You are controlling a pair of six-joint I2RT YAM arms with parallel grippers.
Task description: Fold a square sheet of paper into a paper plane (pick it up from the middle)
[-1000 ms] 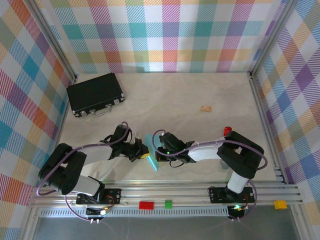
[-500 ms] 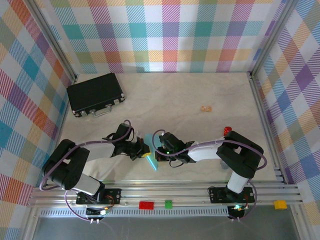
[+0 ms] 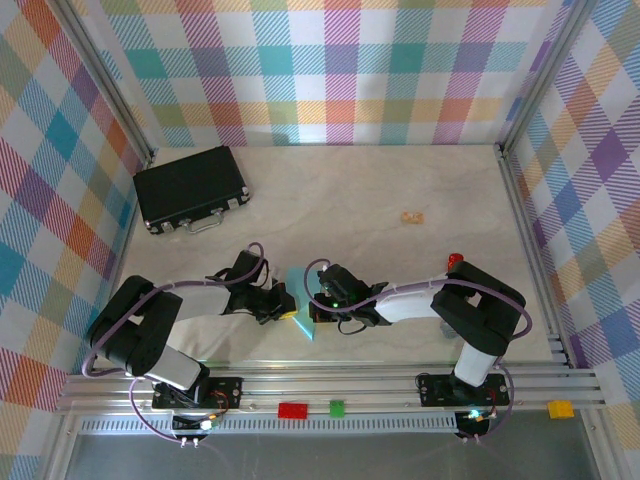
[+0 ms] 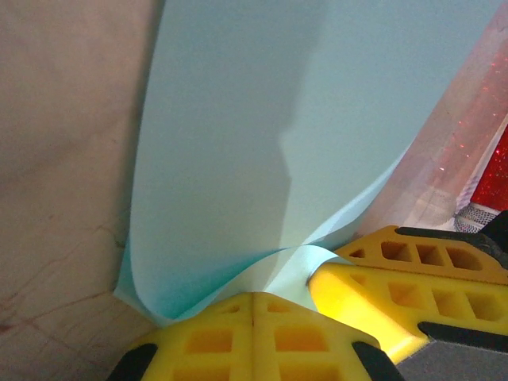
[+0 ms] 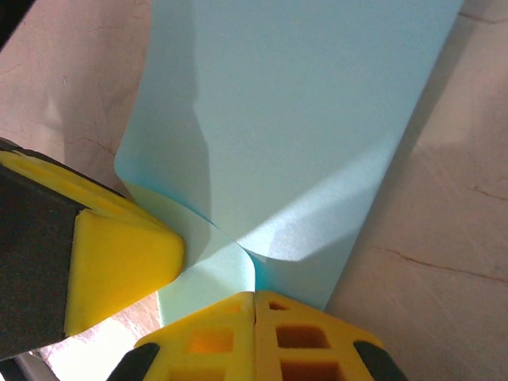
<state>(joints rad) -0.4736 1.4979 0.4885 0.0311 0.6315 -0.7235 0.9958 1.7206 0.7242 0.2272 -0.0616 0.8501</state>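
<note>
Only doubled over, the square sheet of paper (image 5: 302, 119) is pinched at the tips of the left jaws and right jaws; the plane's folds are not yet made.

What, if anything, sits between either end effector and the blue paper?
Nothing visible does. The left end effector and right end effector are both shut directly on the paper, pinching it close together at its curled edge.

A black case (image 3: 192, 188) lies closed at the upper left. A small tan scrap (image 3: 412, 216) sits right of centre. A red block (image 3: 293, 409), a green block (image 3: 337, 407) and a yellow block (image 3: 560, 408) line the bottom edge.
</note>
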